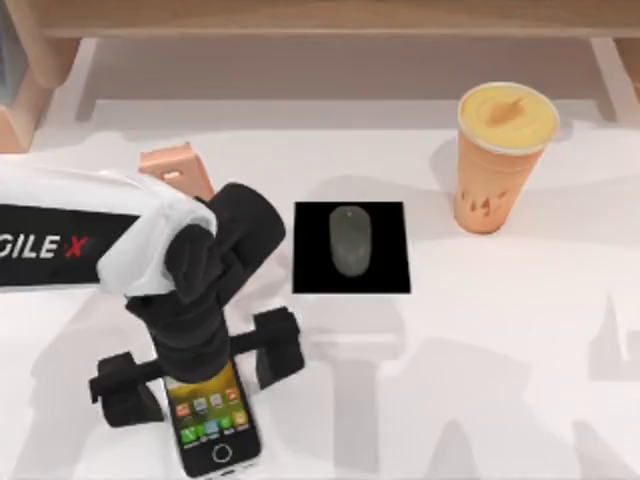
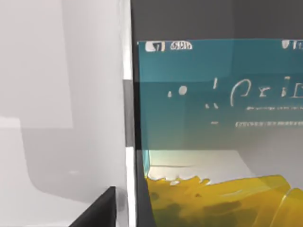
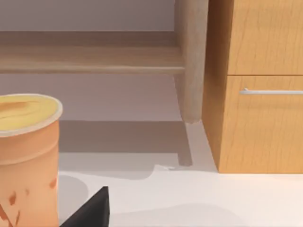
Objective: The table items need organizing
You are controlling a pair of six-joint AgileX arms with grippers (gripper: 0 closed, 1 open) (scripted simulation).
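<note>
smartphone (image 1: pixel 212 420) at near left, flat on table (image 1: pixel 500 350); left pincer (image 1: pixel 195 370) spread wide straddling it, holding nothing, apparently set for a grasp. mouse (image 1: pixel 350 241) on pad (image 1: pixel 385 275).

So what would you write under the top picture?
Left gripper straddles the smartphone; mouse on pad.

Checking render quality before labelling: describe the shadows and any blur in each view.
Top view: soft grey shadows lie on the table, one beside the cup; the left hand straddles the smartphone. Left wrist view: the smartphone screen is close and smeared. Right wrist view: furniture casts a soft shadow behind the cup.
</note>
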